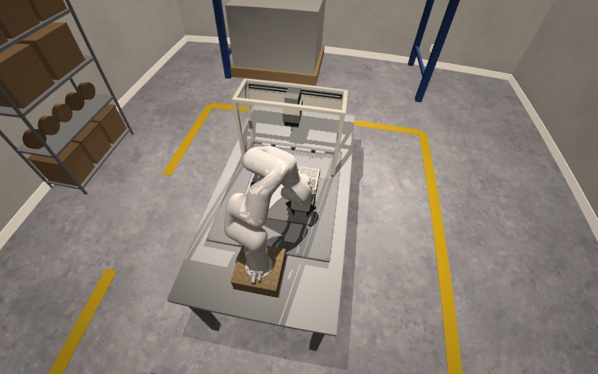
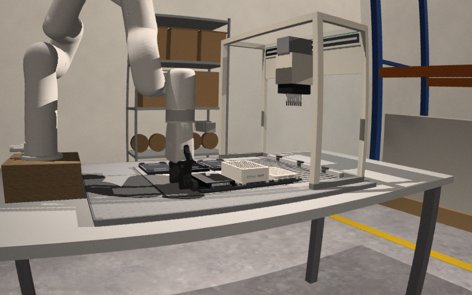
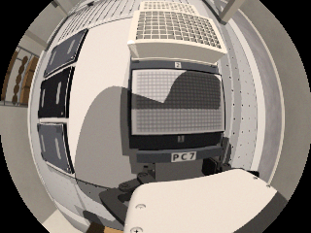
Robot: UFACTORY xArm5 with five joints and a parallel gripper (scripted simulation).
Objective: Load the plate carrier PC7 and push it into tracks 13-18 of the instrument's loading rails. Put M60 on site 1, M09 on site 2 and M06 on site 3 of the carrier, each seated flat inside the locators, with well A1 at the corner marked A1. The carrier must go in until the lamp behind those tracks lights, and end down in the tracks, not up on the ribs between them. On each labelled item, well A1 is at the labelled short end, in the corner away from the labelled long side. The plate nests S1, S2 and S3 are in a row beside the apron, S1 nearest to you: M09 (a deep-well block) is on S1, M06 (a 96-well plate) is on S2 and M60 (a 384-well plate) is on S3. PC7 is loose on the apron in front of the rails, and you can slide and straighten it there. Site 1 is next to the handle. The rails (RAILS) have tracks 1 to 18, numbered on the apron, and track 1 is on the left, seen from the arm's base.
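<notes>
Carrier PC7 (image 3: 145,157) (image 2: 226,188) bears three items in a row. M60 (image 3: 177,120) (image 2: 214,179), the grey fine-welled plate, sits on site 1 next to the handle. The tall cream block M09 (image 3: 176,30) (image 2: 244,171) is on site 2. The low cream plate M06 (image 3: 167,7) (image 2: 283,173) is on site 3. All look level; corner A1 marks cannot be read. My gripper (image 1: 300,212) (image 2: 184,185) (image 3: 180,165) is open, low at the handle end, behind the PC7 label. Handle contact is hidden. The carrier's far end is at the rails (image 2: 278,161); its seating in the tracks cannot be made out.
Nests S1 (image 3: 54,146), S2 (image 3: 55,92) and S3 (image 3: 65,50) hold no plates and stand left of the carrier. The instrument frame (image 2: 316,104) (image 1: 240,128) straddles the rails, with a pipetting head (image 2: 294,69) (image 1: 292,105) hanging above. No lit lamp can be made out.
</notes>
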